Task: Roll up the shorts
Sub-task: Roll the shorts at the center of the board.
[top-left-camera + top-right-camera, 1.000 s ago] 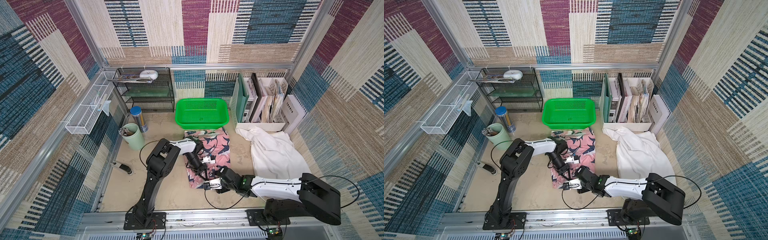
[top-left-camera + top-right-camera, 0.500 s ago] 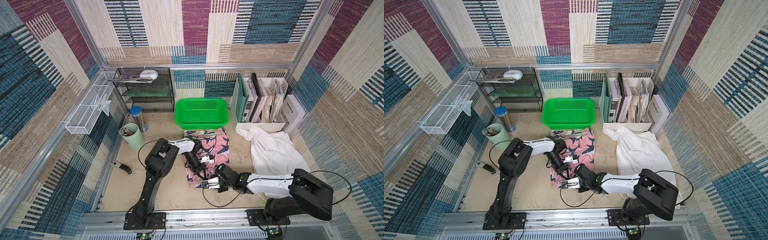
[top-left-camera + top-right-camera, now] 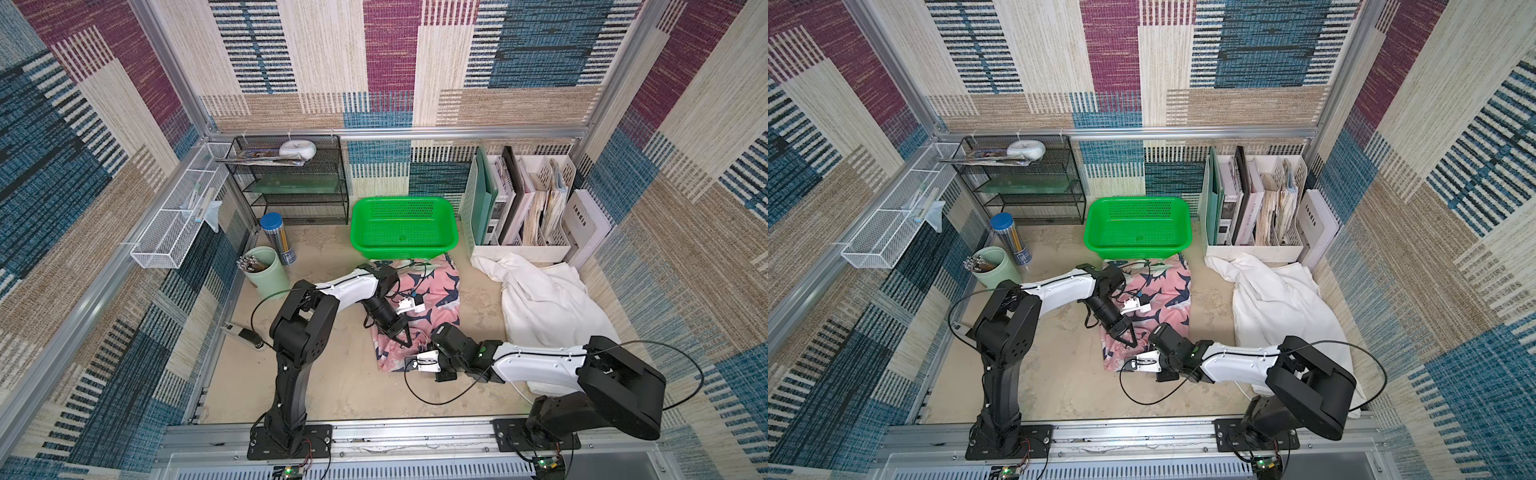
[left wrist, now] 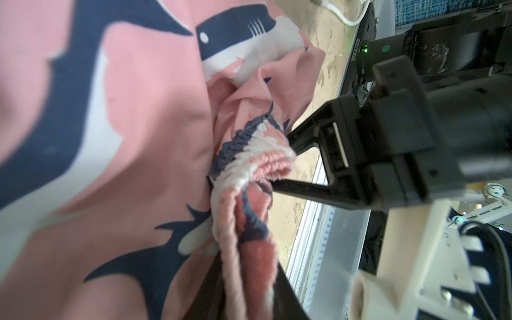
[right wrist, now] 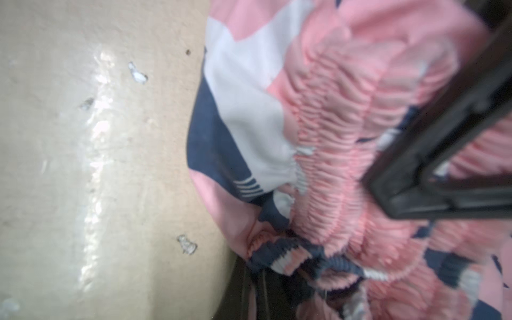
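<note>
Partly bunched pink shark-print shorts (image 3: 441, 289)

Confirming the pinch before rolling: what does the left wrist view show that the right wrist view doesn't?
Only left wrist: the right gripper seen from outside, shut on the bunched waistband, and the front rail. Only right wrist: one finger of the left gripper over the waistband. Both: the pink shark-print shorts on the table.
</note>
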{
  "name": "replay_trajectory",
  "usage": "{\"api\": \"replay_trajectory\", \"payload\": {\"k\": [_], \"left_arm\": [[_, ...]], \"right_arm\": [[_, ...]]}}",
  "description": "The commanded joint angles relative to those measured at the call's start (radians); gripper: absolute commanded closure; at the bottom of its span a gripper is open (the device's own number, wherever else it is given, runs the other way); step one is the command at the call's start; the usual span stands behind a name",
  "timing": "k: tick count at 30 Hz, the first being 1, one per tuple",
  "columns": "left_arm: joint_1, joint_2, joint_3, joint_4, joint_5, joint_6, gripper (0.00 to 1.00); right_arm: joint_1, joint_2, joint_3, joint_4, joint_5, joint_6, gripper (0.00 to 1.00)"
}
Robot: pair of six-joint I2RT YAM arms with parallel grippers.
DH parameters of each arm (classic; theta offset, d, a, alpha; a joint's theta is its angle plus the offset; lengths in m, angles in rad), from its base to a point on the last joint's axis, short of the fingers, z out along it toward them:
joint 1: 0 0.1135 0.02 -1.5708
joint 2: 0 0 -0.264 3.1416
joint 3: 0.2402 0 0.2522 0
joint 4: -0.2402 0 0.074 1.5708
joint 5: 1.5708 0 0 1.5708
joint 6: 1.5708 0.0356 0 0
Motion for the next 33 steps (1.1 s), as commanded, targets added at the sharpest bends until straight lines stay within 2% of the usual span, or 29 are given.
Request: {"api": "replay_trajectory", "payload": {"k": [1, 5, 10, 14, 19, 23, 26, 28, 33], "left_arm": [[0.019, -0.053, -0.013, 0.015, 0.0, -0.014, 0.74], [0.064, -0.121, -0.027, 0.024, -0.039, -0.039, 0.73], [0.124, -0.262, -0.064, 0.039, -0.146, -0.078, 0.73], [0.139, -0.401, -0.087, 0.091, -0.402, -0.144, 0.74], [0.136, -0.602, -0.155, 0.192, -0.529, -0.18, 0.75], [0.121, -0.789, -0.268, 0.324, -0.631, -0.17, 0.75], [0.109, -0.886, -0.328, 0.382, -0.65, -0.15, 0.74], [0.089, -0.913, -0.335, 0.377, -0.659, -0.142, 0.74], [-0.024, -0.943, -0.34, 0.36, -0.726, -0.101, 0.74]], "right_arm": [[-0.025, -0.031, -0.004, -0.114, -0.055, 0.049, 1.0], [-0.047, -0.052, 0.016, -0.136, -0.081, 0.058, 1.0], [-0.061, -0.048, 0.078, -0.198, -0.14, 0.119, 1.0], [-0.089, -0.011, 0.166, -0.306, -0.25, 0.163, 1.0], [-0.13, -0.001, 0.225, -0.343, -0.333, 0.233, 1.0], [-0.165, -0.002, 0.26, -0.357, -0.383, 0.273, 1.0], [-0.204, 0.004, 0.285, -0.347, -0.43, 0.334, 1.0], [-0.216, 0.014, 0.304, -0.36, -0.427, 0.371, 1.0], [-0.239, 0.047, 0.352, -0.406, -0.503, 0.371, 1.0]]}}
